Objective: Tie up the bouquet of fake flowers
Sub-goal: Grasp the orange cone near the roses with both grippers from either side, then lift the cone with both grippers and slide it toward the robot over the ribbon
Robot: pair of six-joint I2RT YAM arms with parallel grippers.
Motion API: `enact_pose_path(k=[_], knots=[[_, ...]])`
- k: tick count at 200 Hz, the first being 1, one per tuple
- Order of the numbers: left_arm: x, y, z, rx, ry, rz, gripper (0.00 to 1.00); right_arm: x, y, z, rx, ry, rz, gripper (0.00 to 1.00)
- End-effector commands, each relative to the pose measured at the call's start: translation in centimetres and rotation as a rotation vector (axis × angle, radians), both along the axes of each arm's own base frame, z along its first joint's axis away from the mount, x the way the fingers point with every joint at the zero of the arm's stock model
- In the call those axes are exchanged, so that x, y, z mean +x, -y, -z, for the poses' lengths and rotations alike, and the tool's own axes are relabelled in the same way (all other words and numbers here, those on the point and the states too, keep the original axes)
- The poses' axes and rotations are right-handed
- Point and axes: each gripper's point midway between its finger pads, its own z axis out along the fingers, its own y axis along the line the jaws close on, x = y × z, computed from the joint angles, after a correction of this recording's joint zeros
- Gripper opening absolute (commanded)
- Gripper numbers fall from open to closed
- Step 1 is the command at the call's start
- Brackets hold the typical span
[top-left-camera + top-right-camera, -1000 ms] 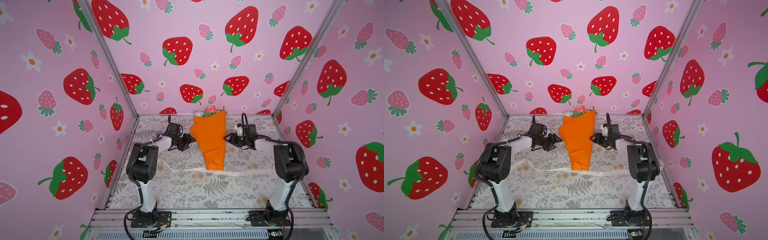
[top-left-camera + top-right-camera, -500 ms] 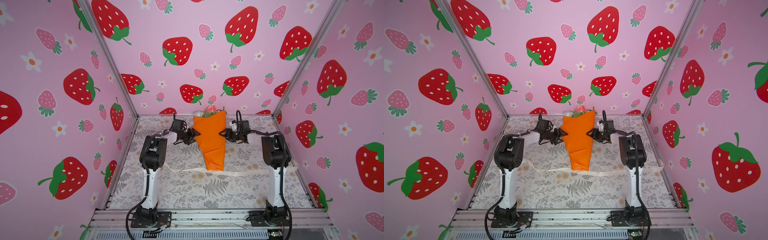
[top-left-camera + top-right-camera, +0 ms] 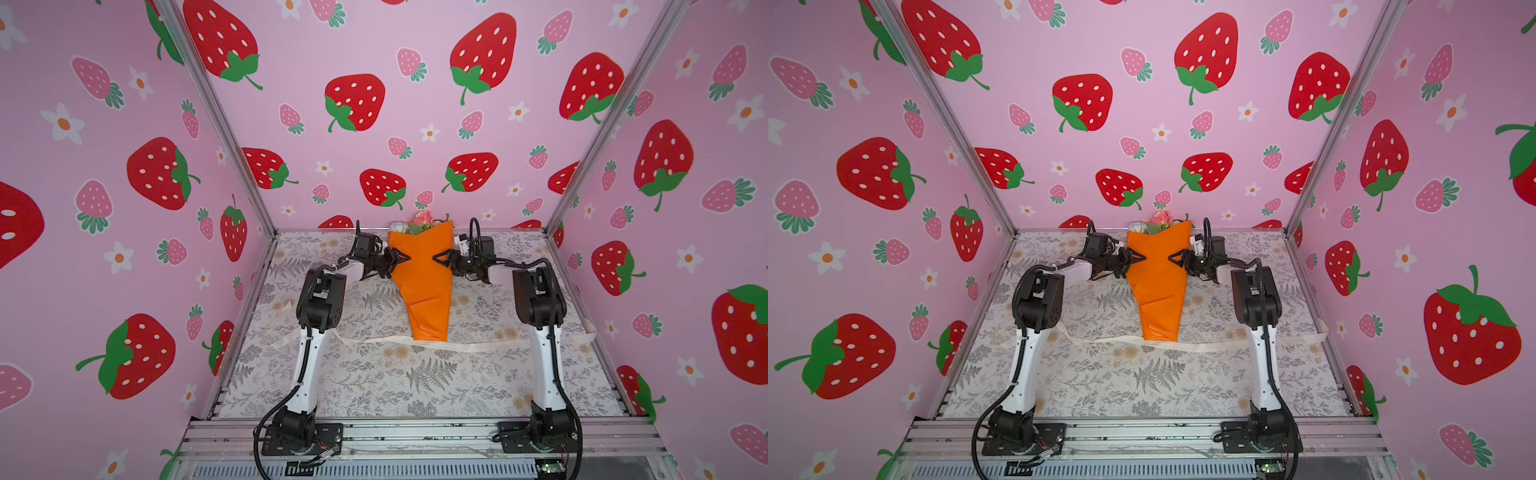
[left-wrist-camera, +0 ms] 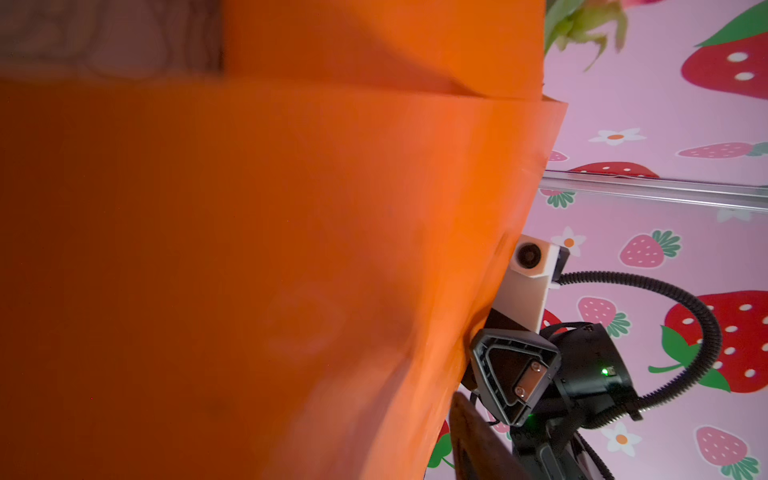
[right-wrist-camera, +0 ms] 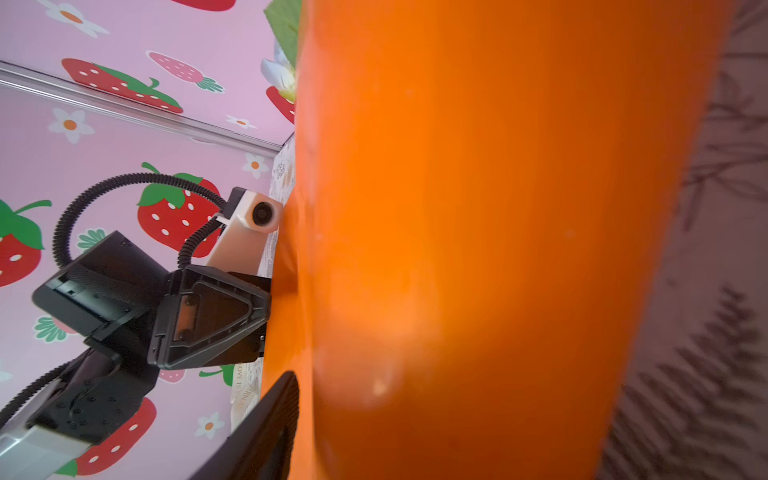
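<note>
Left claw (image 3: 404, 258) and right claw (image 3: 437, 258), grip unclear, flank the orange wrap (image 3: 424, 295), likely the safest hold on the light, crushable bouquet of fake flowers (image 3: 422, 220).

White links (image 3: 309, 365), black joints (image 3: 320, 305), ribbed cables (image 4: 644, 280), black triangular claws (image 3: 401, 259) (image 3: 441, 258).

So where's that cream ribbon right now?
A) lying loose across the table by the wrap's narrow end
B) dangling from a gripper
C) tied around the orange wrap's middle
A: in both top views the ribbon lies flat across the table, passing the narrow end of the orange wrap, untied.
</note>
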Motion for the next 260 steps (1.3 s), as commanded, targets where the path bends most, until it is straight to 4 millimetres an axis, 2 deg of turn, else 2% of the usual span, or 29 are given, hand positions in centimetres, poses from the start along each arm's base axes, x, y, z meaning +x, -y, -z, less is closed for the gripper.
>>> enact_pose_path(k=[1,14,23,32,50,88,93,97,120,146,175,203,233,260], knots=[[-0.4,0.5,3.8,0.007,-0.11,-0.025,0.52,0.0,-0.1,2.2,0.032,-0.074,0.008,0.61],[-0.1,0.5,3.2,0.0,-0.094,-0.027,0.44,0.1,-0.3,1.7,0.051,-0.071,0.005,0.56],[0.1,0.5,2.5,-0.005,-0.073,-0.029,0.34,0.2,-0.4,1.0,0.062,-0.059,0.001,0.52],[0.3,0.5,1.7,-0.011,-0.053,-0.03,0.26,0.3,-0.4,0.3,0.074,-0.053,-0.001,0.42],[0.8,0.7,-0.1,-0.029,-0.009,-0.03,0.15,0.3,-0.7,-1.7,0.112,-0.026,-0.014,0.32],[0.9,0.7,-4.0,-0.041,0.07,-0.027,0.07,-0.3,-0.8,-6.6,0.151,0.065,-0.025,0.11],[0.9,0.6,-4.6,-0.041,0.082,-0.029,0.07,-0.5,-0.7,-7.1,0.153,0.077,-0.024,0.09],[0.8,0.5,-4.7,-0.038,0.085,-0.03,0.02,-0.7,-0.7,-7.5,0.154,0.083,-0.023,0.09],[-0.2,0.1,-6.5,-0.031,0.109,-0.037,0.0,-1.9,-0.6,-9.4,0.171,0.115,-0.028,0.05],[-2.1,-0.5,-7.6,-0.022,0.127,-0.042,0.0,-3.8,-0.4,-10.5,0.177,0.134,-0.028,0.04],[-4.7,-1.4,-8.0,-0.001,0.129,-0.049,0.0,-6.6,-0.5,-11.6,0.178,0.15,-0.038,0.04],[-8.0,-2.4,-8.3,0.016,0.116,-0.049,0.0,-9.9,-0.8,-11.9,0.173,0.141,-0.042,0.04],[-12.2,-3.7,-7.4,0.061,0.087,-0.04,0.0,-13.7,-0.8,-11.8,0.161,0.137,-0.032,0.05],[-15.5,-4.8,-6.2,0.087,0.06,-0.039,0.0,-17.3,-1.1,-10.8,0.148,0.117,-0.036,0.05]])
